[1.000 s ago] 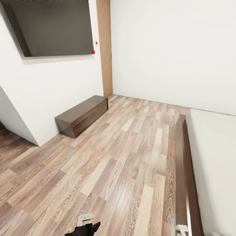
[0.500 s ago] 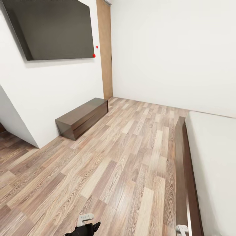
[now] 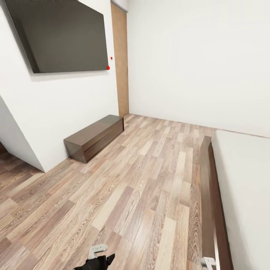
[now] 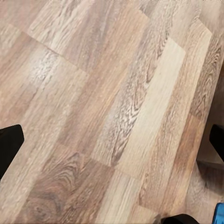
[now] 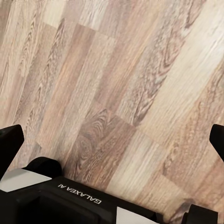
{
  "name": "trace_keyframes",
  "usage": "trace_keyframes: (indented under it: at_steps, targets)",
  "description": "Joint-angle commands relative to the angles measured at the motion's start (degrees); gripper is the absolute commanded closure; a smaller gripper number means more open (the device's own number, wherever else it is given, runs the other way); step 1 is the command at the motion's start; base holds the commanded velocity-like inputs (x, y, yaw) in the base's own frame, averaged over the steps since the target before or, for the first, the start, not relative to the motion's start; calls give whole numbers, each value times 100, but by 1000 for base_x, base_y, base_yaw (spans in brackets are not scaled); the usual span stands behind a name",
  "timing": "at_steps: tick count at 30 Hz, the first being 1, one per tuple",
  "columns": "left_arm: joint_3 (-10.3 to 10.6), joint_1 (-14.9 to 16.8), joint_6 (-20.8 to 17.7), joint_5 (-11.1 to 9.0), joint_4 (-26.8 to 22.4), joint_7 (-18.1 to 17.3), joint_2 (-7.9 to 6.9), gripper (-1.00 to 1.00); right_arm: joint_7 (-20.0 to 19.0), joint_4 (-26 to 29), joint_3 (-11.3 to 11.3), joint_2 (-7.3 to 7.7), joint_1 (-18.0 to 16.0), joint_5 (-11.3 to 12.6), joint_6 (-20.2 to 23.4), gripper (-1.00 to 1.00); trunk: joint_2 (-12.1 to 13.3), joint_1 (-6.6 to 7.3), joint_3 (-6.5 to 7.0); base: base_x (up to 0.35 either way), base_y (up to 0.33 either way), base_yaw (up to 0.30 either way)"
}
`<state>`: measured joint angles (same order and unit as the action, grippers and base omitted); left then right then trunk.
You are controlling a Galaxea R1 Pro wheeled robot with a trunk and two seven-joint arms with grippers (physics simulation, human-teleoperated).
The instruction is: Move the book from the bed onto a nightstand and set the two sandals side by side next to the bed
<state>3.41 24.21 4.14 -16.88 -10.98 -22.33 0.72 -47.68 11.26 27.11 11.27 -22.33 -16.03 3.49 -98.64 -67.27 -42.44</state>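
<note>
The wood-plank floor [image 3: 142, 187] spreads across the room between white walls. On the right lies the bed [image 3: 243, 180] — an off-white mattress with a dark brown frame rail along its left side, its top bare where it shows. High on the left wall hangs a dark flat screen [image 3: 60, 35]; below it, against that wall, sits a long low dark cabinet [image 3: 93, 137]. A tan wooden panel [image 3: 120, 60] stands in the far corner. At the near edge, the left gripper [image 4: 112, 144] and the right gripper [image 5: 112, 140] hang over bare floor — each with its fingertips spread wide apart, holding nothing. A sliver of bright blue [image 4: 218, 213] shows in the corner of the left wrist view, too little to identify.
</note>
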Motion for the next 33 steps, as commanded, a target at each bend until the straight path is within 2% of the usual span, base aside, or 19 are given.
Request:
trace_keyframes:
  at_steps: [1, 33]
  targets:
    - [36, 4, 25, -43, 9, -8, -2, -100, -31, 8, 49, -2, -2, -40, 37, -100, -2, 1, 5, 0, 0, 0]
    - [36, 4, 25, -43, 9, -8, -2, -100, -31, 8, 49, -2, -3, -40, 32, -100, -2, 1, 299, 0, 0, 0]
